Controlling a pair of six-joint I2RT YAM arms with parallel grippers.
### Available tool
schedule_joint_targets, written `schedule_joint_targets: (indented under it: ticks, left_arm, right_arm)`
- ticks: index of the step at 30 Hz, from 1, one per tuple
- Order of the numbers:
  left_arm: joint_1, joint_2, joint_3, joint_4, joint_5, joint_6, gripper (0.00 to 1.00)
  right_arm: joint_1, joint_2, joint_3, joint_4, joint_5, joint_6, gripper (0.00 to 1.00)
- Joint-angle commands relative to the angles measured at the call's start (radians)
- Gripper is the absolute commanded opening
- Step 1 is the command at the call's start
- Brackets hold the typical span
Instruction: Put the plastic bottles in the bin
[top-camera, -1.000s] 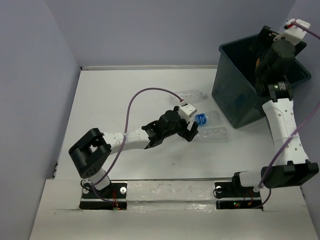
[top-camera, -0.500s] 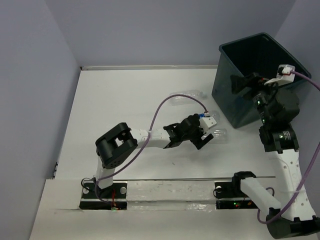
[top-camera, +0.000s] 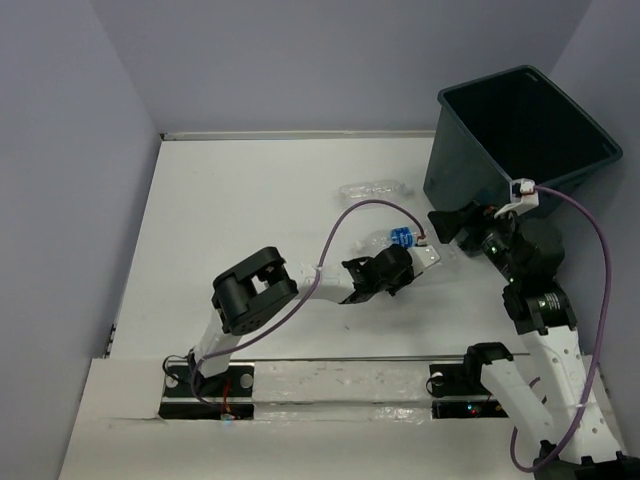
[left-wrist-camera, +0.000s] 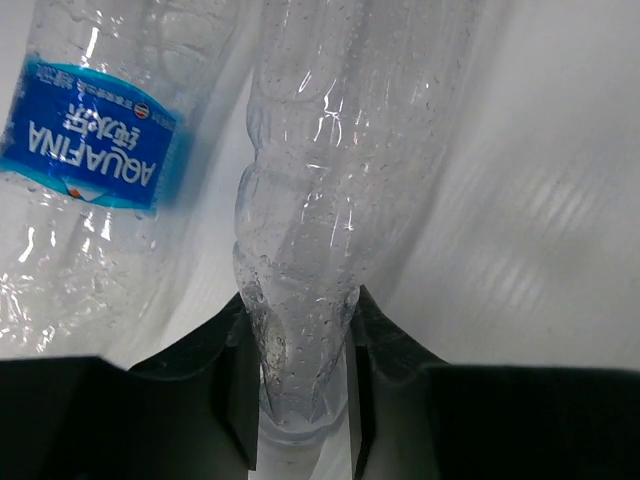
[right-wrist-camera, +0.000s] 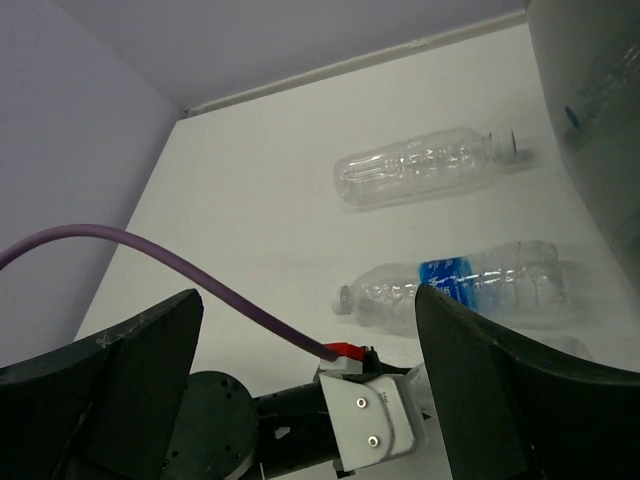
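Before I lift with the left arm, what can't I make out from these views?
- Top view: the clear plastic bottle held in the left gripper is mostly hidden beneath that gripper.
- Left wrist view: that bottle's far end is cut off by the top edge.
- Top view: the floor of the dark green rectangular plastic bin is lost in shadow.

You're looking at a white table (top-camera: 250, 200) closed in by 3 pale lavender walls: a left wall (top-camera: 60, 200), a back wall (top-camera: 300, 60) and a right wall (top-camera: 612, 40). A thin light strip (top-camera: 300, 133) runs where the table meets the back wall. Along the near edge you see a glossy rail (top-camera: 340, 375) lying across a white ledge (top-camera: 120, 425), reflecting light in patches.
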Motion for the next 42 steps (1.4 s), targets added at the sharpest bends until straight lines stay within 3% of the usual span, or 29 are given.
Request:
schedule_joint_targets:
  ticks: [1, 8, 13, 20, 24, 25, 31, 32, 34, 35, 38, 42]
  left_arm:
    - [-0.038, -0.115, -0.060, 0.019, -0.045, -0.040, 0.27]
    - [-0.042, -0.329, -0.209, 0.098, -0.051, -0.262, 0.26]
    - [-0.042, -0.388, -0.233, 0.124, -0.065, -0.348, 0.26]
    - [-0.042, -0.448, -0.269, 0.191, 0.009, -0.376, 0.26]
    - [-0.045, -0.503, -0.322, 0.263, 0.070, -0.367, 0.26]
    - [-0.045, -0.512, -0.331, 0.285, 0.078, -0.365, 0.26]
    - [-0.045, -0.564, -0.373, 0.299, 0.069, -0.344, 0.31]
    - [-0.045, -0.570, -0.382, 0.297, 0.061, -0.341, 0.39]
    - [-0.045, -0.598, -0.393, 0.288, 0.023, -0.333, 0.59]
    - [-0.045, -0.609, -0.407, 0.283, 0.005, -0.332, 0.75]
    - [-0.042, -0.676, -0.460, 0.257, -0.096, -0.338, 0.94]
    - [-0.002, -0.754, -0.494, 0.199, -0.159, -0.358, 0.99]
  right_arm:
    - [0.005, -0.095, -0.072, -0.067, 0.010, 0.043, 0.93]
    - [0.005, -0.155, -0.089, -0.174, 0.070, 0.068, 0.97]
    - [0.005, -0.172, -0.095, -0.207, 0.117, 0.057, 0.98]
    - [0.005, -0.135, -0.141, -0.164, 0.048, 0.083, 1.00]
    - [0.005, -0.080, -0.162, -0.049, -0.053, 0.110, 1.00]
    - [0.005, -0.056, -0.170, -0.012, -0.082, 0.117, 0.98]
    - [0.005, -0.013, -0.185, 0.210, -0.079, 0.156, 0.51]
    - [0.005, 0.001, -0.166, 0.230, -0.059, 0.153, 0.39]
    - [0.005, 0.023, -0.130, 0.235, -0.041, 0.147, 0.33]
    - [0.005, 0.043, -0.086, 0.241, -0.035, 0.143, 0.27]
    - [0.005, 0.076, 0.045, 0.243, -0.010, 0.108, 0.25]
    - [0.005, 0.147, 0.204, 0.232, 0.088, 0.042, 0.24]
